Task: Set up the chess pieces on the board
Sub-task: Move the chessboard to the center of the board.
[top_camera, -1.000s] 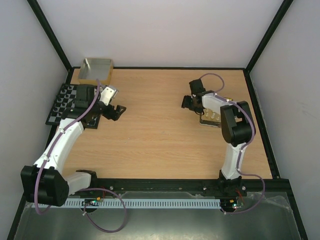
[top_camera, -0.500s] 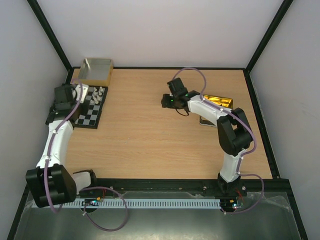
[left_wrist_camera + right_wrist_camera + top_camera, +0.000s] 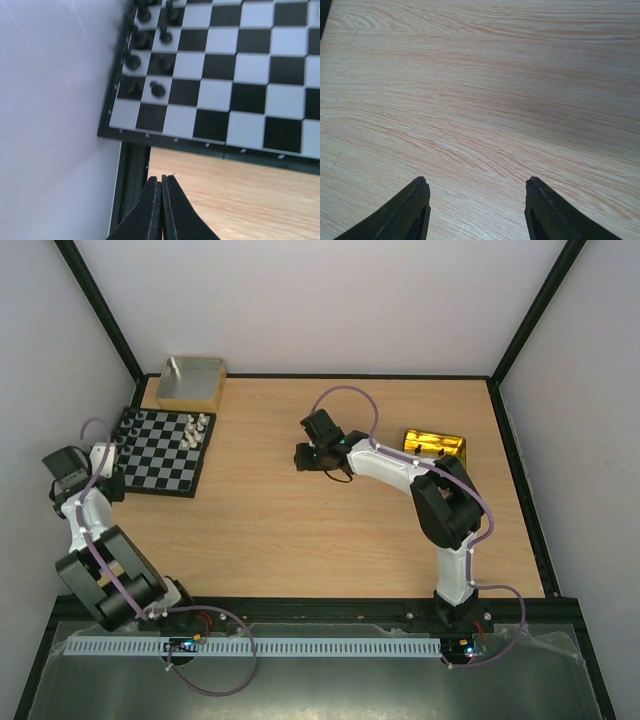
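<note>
Left fingers (image 3: 150,210) are pinched tight together with nothing between them, hanging just off a corner of the board (image 3: 250,90), by the side wall. Right fingers (image 3: 415,210) are spread apart and empty over the bare desk (image 3: 485,100), around the middle. The board lies far left, with black pieces (image 3: 158,90) clustered along its left edge and cream pieces (image 3: 197,426) at its far right edge. The gold tin (image 3: 435,444) sits well off to the right.

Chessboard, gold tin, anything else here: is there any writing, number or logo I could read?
Nothing is readable.
The chessboard has tiny pale marks along its black border in the left wrist view, too small and blurred to read.
The gold tin shows no legible label from above.
</note>
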Robot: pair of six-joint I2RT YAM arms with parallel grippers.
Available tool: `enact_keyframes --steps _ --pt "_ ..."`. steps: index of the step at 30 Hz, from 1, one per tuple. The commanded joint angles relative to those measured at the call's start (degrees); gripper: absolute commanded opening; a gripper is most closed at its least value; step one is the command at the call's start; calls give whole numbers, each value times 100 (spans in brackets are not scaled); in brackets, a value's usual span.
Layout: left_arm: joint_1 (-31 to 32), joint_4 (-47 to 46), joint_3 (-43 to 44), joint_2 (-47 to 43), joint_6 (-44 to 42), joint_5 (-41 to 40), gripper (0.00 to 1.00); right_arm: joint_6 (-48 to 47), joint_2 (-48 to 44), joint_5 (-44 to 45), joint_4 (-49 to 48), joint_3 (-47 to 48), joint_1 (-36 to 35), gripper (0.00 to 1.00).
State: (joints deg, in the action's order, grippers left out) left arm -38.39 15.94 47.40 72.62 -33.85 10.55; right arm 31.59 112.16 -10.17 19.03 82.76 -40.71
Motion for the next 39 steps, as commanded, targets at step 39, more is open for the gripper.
enact_keyframes --steps 39 --pt "-882 -1638 1059 3839 -347 491 2 136 315 255 262 404 -78 72"
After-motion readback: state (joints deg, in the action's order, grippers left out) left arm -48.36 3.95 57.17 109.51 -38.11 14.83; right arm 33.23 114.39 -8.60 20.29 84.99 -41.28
